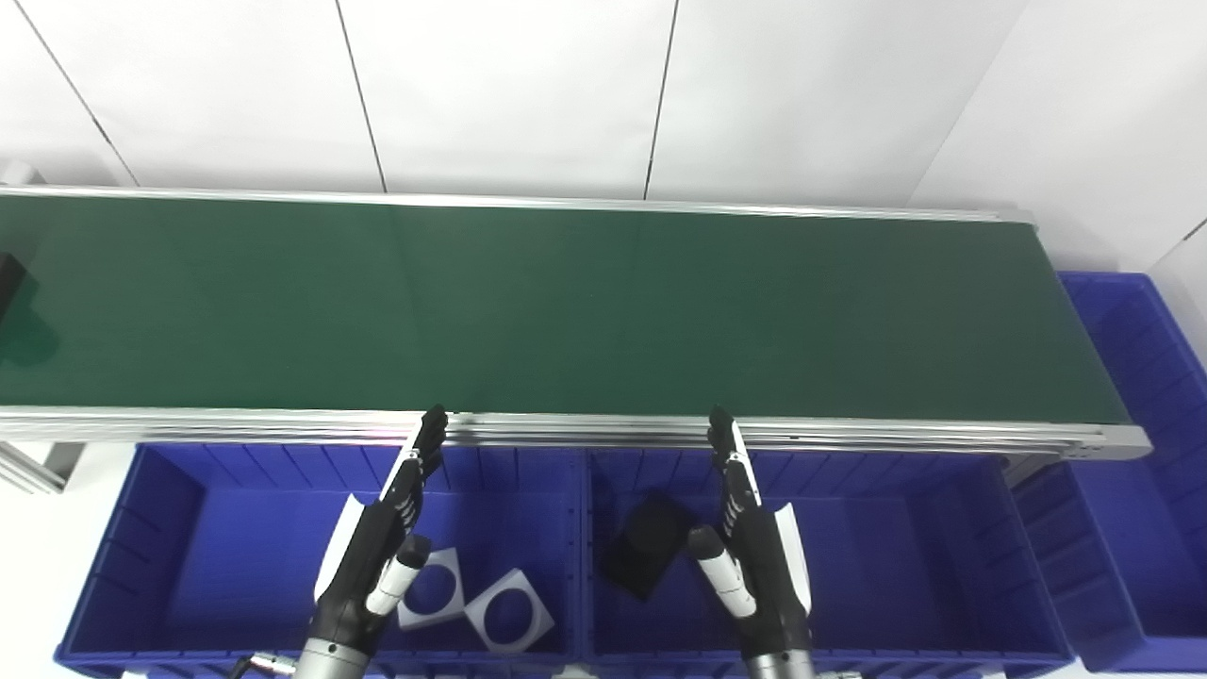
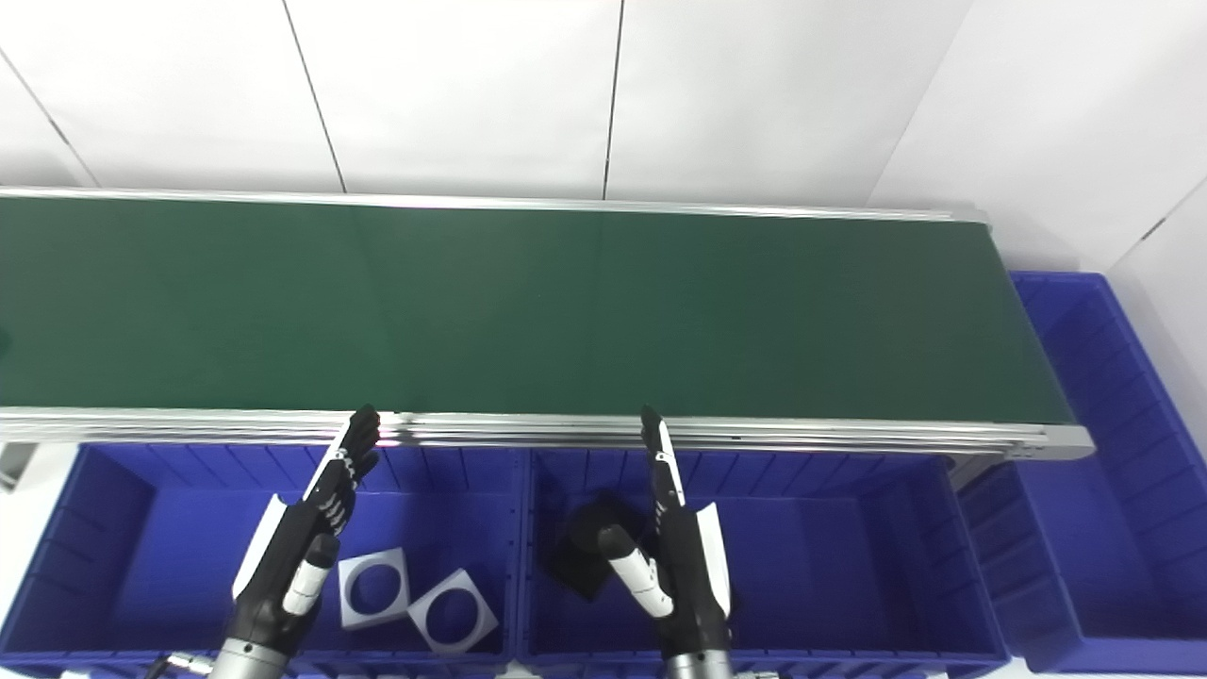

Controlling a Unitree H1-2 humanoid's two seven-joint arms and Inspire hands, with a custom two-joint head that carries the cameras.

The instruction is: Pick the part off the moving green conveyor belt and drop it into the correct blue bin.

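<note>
A black part [image 1: 8, 283] lies on the green conveyor belt [image 1: 566, 311] at the far left edge of the left eye view, cut off by the frame. It does not show in the right eye view. My left hand [image 1: 382, 528] is open and empty, fingers stretched toward the belt's near rail, above the left blue bin [image 1: 170, 528]. My right hand [image 1: 750, 538] is open and empty above the middle blue bin [image 1: 896, 538]. Both hands are far from the part.
The left bin holds two white square parts with round holes [image 1: 509, 613]. The middle bin holds a black part [image 1: 646, 547]. A third blue bin [image 1: 1150, 396] stands at the belt's right end. An aluminium rail [image 1: 585, 429] borders the belt's near side.
</note>
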